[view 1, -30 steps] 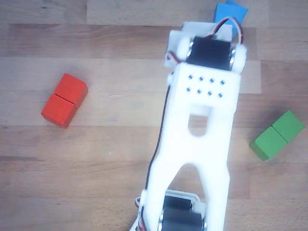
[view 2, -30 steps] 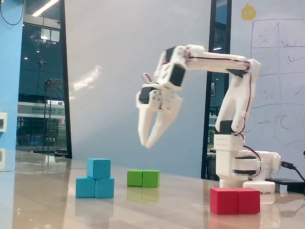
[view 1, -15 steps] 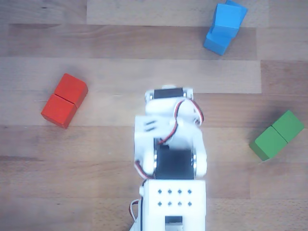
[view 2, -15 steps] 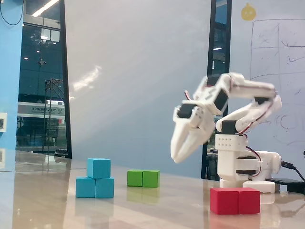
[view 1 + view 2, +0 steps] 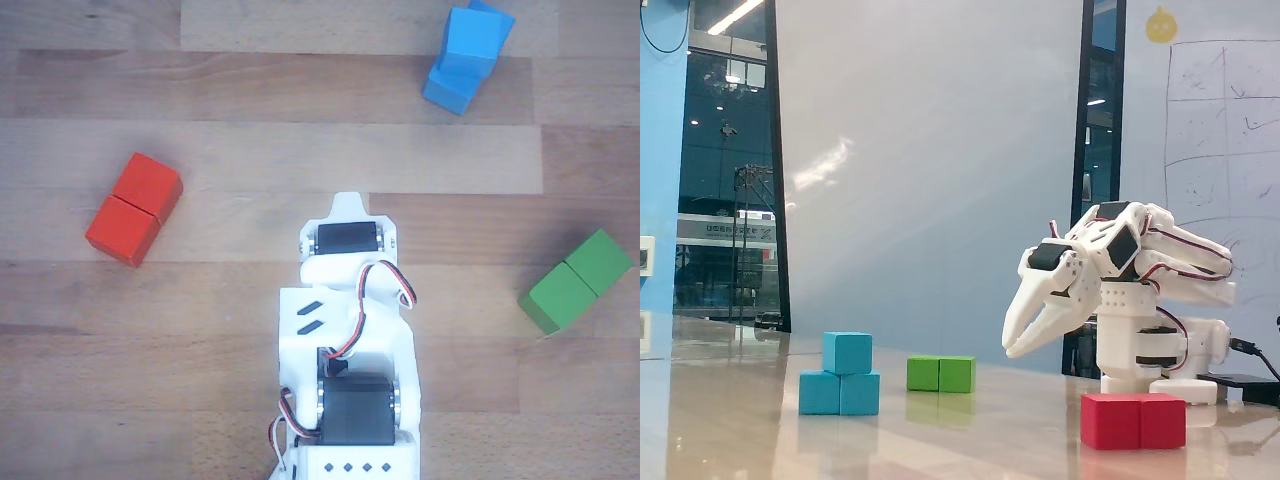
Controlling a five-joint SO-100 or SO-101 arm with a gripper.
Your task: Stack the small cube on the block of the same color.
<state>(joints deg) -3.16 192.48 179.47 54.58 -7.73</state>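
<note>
The small light-blue cube (image 5: 847, 352) sits on top of the light-blue grooved block (image 5: 839, 393), over its middle and a bit to the right. In the other view the cube (image 5: 482, 32) rests turned a little on the block (image 5: 452, 84) at the top right. My gripper (image 5: 1009, 345) hangs in the air well to the right of the stack, pointing down and left, with its jaws together and nothing in them. In the other view only its top (image 5: 346, 205) shows, at the centre, with the upper finger's tip pointing up the picture.
A red two-segment block (image 5: 134, 209) lies at the left and shows at the front right in the fixed view (image 5: 1133, 420). A green two-segment block (image 5: 576, 281) lies at the right and shows behind the stack in the fixed view (image 5: 941, 374). The arm base (image 5: 1140, 350) stands at the right.
</note>
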